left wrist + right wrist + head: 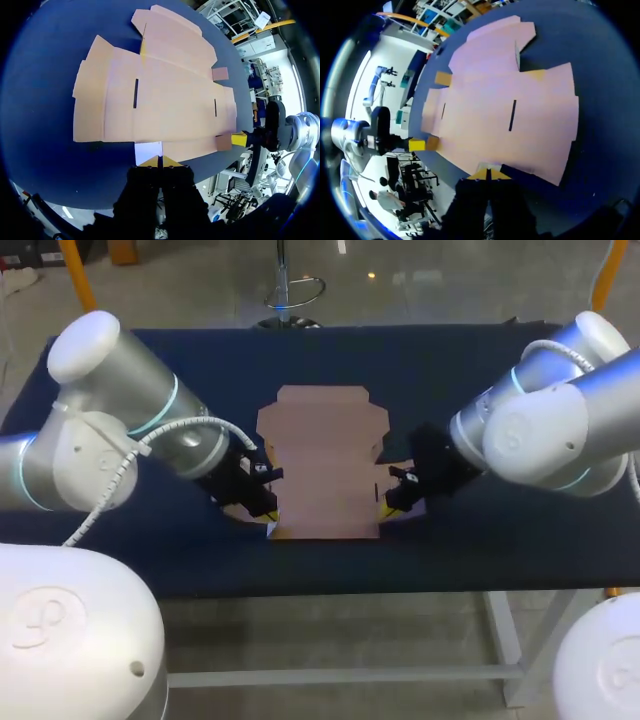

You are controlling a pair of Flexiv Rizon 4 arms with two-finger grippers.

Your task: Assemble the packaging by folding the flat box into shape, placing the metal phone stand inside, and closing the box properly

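A flat, unfolded brown cardboard box [325, 465] lies in the middle of the dark blue table, its slotted panels spread out. My left gripper [268, 523] is at the box's near left corner, shut, its yellow tips [159, 161] together and touching a small pale tab on the edge of the box [165, 100]. My right gripper [388, 510] is at the near right corner, also shut, its tips [489, 174] against the edge of the box [510, 110]. Each wrist view shows the other arm's yellow fingertip across the box. I cannot tell whether either gripper pinches cardboard.
The table [480, 370] has bare blue cloth around the box on all sides, more of it at the far corners. Its front edge runs well below the box's near edge. Both arms slant in low from the sides.
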